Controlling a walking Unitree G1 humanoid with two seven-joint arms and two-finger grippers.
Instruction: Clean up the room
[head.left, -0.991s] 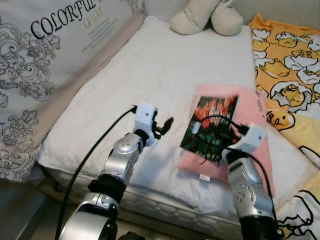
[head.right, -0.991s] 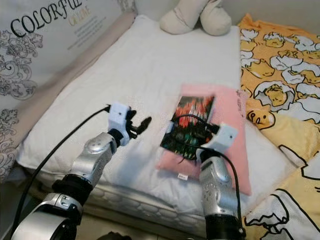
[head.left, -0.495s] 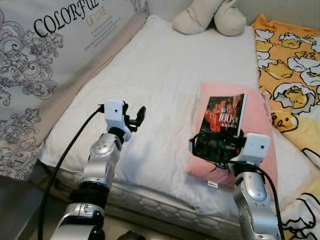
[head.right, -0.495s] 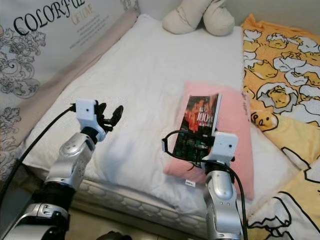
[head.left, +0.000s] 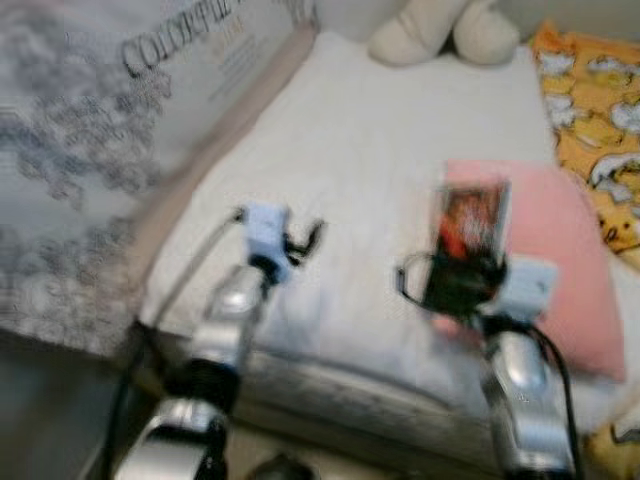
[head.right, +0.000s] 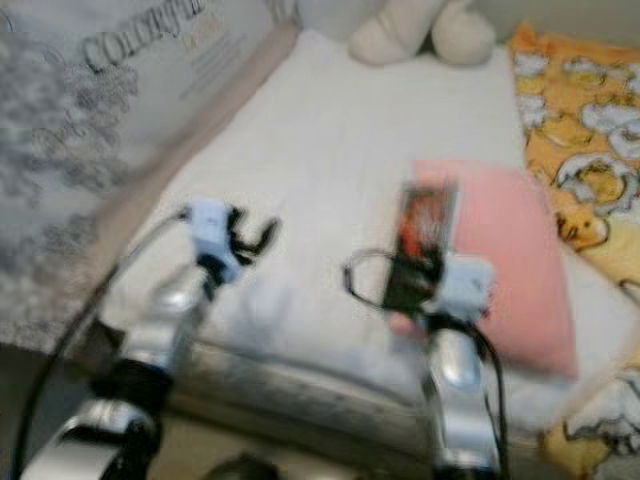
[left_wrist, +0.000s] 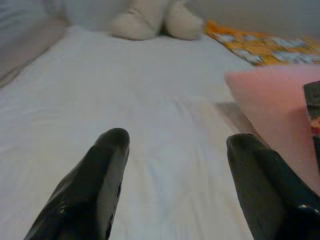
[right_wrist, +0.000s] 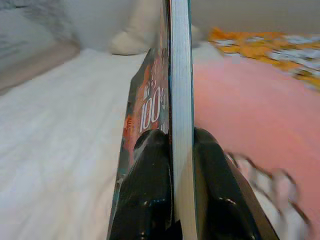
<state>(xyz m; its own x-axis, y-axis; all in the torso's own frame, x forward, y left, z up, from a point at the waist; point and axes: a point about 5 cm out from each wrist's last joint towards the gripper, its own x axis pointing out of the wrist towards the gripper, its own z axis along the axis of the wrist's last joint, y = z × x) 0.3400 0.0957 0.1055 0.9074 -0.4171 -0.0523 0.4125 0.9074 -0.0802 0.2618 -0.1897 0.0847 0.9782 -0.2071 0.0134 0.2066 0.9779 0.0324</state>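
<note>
I am gripping the book (right_wrist: 172, 100) upright in my right tool (right_wrist: 175, 150), above the pink pillow (head.left: 560, 250), left tool (left_wrist: 175, 165) spread wide, and judging that next comes carrying it off the bed (head.left: 370, 170).

Both head views are motion-blurred, so the book (head.left: 468, 222) cover beside the pink pillow (head.left: 560, 260) is unreadable. The plush toy (head.right: 420, 30) beyond the pillow is cut off by the top edge.

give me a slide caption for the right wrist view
Right gripper jaws clamp a book edge-on, above a pink pillow and white bed.
</note>
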